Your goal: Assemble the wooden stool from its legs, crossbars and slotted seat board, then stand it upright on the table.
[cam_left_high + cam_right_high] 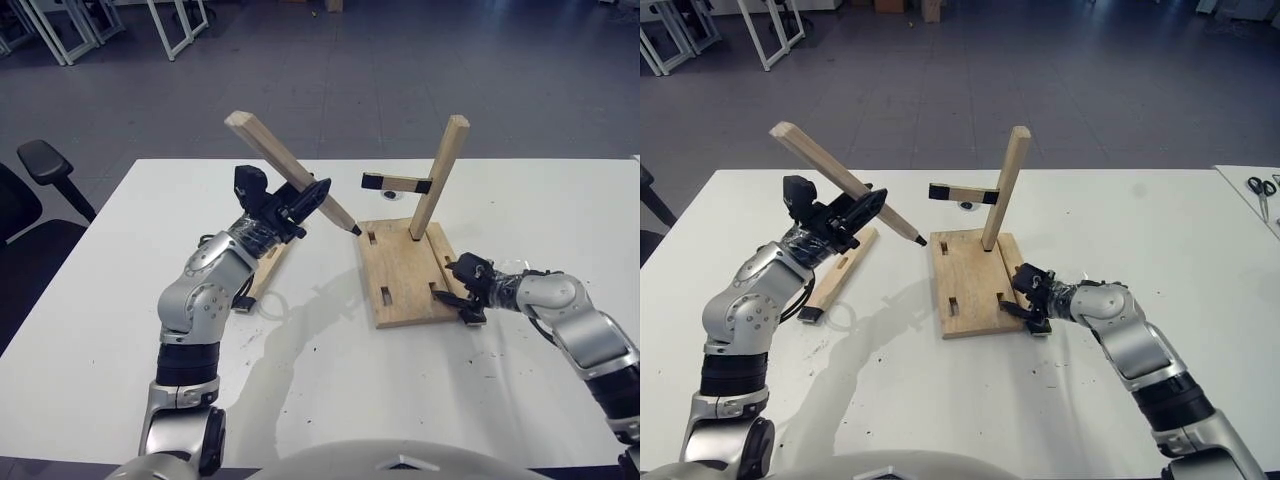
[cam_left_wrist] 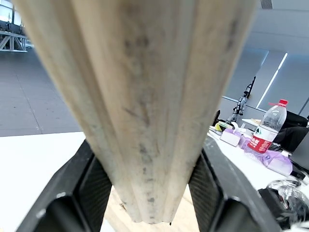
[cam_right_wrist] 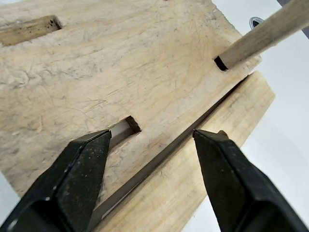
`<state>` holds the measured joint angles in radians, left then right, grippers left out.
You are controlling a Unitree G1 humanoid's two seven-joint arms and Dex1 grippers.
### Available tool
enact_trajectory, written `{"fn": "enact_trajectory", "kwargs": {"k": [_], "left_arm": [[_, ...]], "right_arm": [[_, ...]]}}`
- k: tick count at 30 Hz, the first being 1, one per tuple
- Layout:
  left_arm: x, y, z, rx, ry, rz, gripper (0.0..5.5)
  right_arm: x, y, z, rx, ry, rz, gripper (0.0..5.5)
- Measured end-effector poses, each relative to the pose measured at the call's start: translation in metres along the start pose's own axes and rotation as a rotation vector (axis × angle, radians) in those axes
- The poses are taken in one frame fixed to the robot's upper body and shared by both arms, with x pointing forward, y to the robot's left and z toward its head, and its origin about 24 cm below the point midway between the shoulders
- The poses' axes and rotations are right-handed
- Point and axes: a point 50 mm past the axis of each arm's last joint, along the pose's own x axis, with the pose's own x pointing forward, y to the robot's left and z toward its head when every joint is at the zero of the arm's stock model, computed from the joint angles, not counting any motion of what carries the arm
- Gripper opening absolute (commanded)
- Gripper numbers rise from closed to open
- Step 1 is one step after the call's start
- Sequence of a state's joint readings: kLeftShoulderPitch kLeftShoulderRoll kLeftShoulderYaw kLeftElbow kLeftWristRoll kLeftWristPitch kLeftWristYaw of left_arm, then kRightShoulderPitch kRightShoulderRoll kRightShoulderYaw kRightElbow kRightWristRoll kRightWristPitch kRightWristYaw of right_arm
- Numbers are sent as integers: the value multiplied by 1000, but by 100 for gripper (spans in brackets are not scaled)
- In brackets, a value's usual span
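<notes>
My left gripper [image 1: 298, 207] is shut on a wooden leg [image 1: 270, 150] and holds it slanted above the table, its dark tip pointing down towards the seat board's left edge. In the left wrist view that leg [image 2: 145, 96] sits between the black fingers [image 2: 82, 193]. The slotted seat board [image 1: 400, 275] lies flat. One leg [image 1: 440, 175] stands in its far right slot, carrying a short crossbar [image 1: 395, 183] that points left. My right gripper [image 1: 468, 292] is open at the board's right near edge, beside a slot [image 3: 126, 126]. Another leg [image 1: 840, 272] lies on the table under my left arm.
A small ring [image 1: 393, 197] lies on the table behind the board. The white table [image 1: 330, 400] has bare room in front and on the right. A chair [image 1: 45, 162] stands off the left edge. Scissors [image 1: 1262, 190] lie on a neighbouring table.
</notes>
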<state>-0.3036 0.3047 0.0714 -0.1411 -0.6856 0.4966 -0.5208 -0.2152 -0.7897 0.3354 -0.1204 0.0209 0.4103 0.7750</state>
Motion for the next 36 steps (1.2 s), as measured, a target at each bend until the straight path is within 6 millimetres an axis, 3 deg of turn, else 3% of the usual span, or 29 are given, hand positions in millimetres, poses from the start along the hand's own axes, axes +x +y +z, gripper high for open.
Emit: {"fn": "enact_trajectory", "kwargs": {"k": [4, 8, 13, 27, 33, 36], "left_arm": [[-6, -5, -18, 67, 124, -87, 204], [-12, -12, -29, 96, 173, -160, 204], [-10, -19, -30, 89, 145, -236, 204], [-5, -20, -76, -42, 187, -230, 204], [-8, -25, -77, 1, 220, -240, 204], [-5, -24, -74, 117, 252, -252, 204]], "right_arm": [[-13, 9, 10, -271, 49, 218, 313], [-31, 17, 3, -476, 65, 361, 313], [-41, 13, -6, -635, 91, 391, 313], [-41, 4, -10, -720, 143, 356, 313], [-41, 5, -6, -734, 151, 340, 313], [-41, 7, 3, -631, 115, 289, 313]]}}
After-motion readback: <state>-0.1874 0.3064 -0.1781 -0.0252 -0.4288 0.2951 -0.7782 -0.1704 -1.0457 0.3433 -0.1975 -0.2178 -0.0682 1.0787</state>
